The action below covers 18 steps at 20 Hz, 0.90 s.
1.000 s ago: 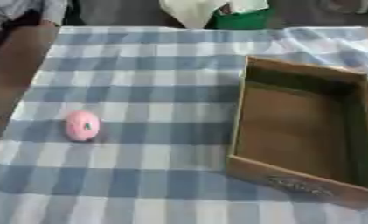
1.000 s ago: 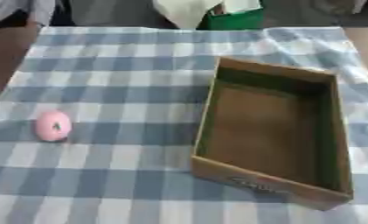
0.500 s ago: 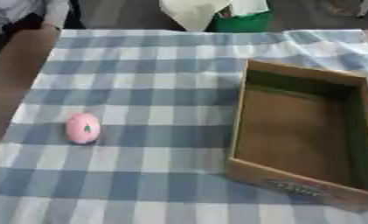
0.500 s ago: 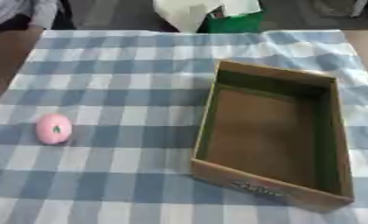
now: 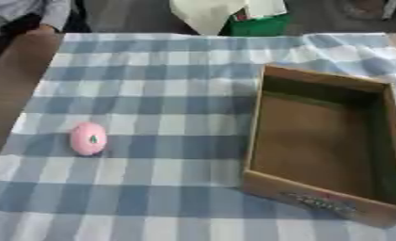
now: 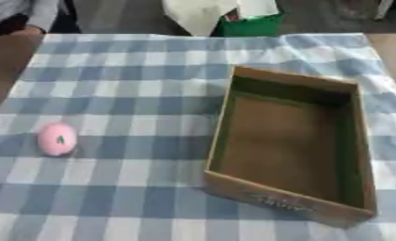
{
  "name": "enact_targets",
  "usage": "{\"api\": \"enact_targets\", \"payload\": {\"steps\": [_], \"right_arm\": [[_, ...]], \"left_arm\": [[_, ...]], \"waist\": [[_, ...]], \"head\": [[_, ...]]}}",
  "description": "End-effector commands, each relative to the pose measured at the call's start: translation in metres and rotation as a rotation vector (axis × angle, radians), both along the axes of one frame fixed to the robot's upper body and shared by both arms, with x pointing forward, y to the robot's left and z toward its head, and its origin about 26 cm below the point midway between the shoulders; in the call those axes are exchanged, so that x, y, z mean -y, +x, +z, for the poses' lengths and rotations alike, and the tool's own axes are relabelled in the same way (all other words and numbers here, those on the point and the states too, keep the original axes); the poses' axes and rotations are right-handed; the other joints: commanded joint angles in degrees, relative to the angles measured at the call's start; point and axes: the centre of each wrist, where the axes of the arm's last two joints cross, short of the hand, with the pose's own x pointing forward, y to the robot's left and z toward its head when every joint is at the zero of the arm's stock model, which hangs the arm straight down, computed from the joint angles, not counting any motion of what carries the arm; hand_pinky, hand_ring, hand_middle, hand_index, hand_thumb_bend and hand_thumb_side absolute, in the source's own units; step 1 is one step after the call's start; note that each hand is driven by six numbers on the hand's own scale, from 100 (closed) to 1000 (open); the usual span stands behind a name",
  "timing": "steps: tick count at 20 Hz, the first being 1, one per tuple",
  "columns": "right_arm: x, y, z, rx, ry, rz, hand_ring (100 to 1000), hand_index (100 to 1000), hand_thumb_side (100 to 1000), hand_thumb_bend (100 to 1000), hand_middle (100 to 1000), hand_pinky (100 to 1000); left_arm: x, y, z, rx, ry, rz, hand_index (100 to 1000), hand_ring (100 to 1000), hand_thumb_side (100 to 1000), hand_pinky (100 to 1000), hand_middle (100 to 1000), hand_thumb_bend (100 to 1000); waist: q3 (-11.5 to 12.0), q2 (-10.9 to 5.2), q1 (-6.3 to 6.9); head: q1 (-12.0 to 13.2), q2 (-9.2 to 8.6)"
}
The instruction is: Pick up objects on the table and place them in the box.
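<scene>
While neither hand is seen in either eye view, so that nothing can be told of their fingers, a small pink ball (image 5: 88, 139) with a tiny dark mark on it is found lying on the blue-and-white checked cloth (image 5: 168, 94), well apart from the box and to its left. With its inside seen bare, the brown wooden box (image 6: 288, 143) is set on the surface, and a green container (image 6: 252, 24) with pale paper in it is glimpsed beyond the box's far end.
</scene>
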Motion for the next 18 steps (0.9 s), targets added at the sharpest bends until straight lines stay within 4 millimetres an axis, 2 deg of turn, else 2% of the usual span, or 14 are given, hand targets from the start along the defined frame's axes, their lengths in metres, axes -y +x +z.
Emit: {"api": "enact_targets", "payload": {"steps": [1,5,8,14,17,18], "right_arm": [[0.000,-0.001,0.007,0.017,-0.008,0.008,883,939,1000,100,708,879],[0.000,-0.001,0.007,0.015,-0.004,0.012,882,939,1000,100,708,879],[0.001,-0.001,0.008,0.014,-0.001,0.014,882,939,1000,100,709,878],[0.002,-0.002,0.007,0.010,0.006,0.011,881,938,1000,100,709,877],[0.003,-0.002,0.007,0.009,0.007,0.011,881,938,1000,100,709,877],[0.003,-0.002,0.007,0.008,0.007,0.012,881,938,1000,100,709,877]], "left_arm": [[-0.004,0.000,0.023,-0.001,0.101,0.033,759,538,798,516,696,263],[-0.005,0.003,0.033,-0.048,0.162,0.072,767,540,804,513,690,292],[-0.009,0.007,0.039,-0.088,0.200,0.112,777,543,811,510,690,320],[-0.026,0.020,0.053,-0.181,0.318,0.204,796,557,843,504,702,414],[-0.035,0.026,0.063,-0.223,0.398,0.248,803,563,854,500,704,451],[-0.037,0.029,0.066,-0.237,0.426,0.262,806,571,855,498,705,495]], "waist": [[0.1,-1.26,0.01],[0.1,-1.70,0.02],[0.1,-2.02,0.02],[0.5,-2.72,-0.04],[0.6,-3.00,-0.07],[0.7,-3.09,-0.04]], "head": [[-0.2,2.20],[0.3,4.04],[0.5,4.75],[0.2,5.78],[-0.1,5.73],[-0.2,5.55]]}}
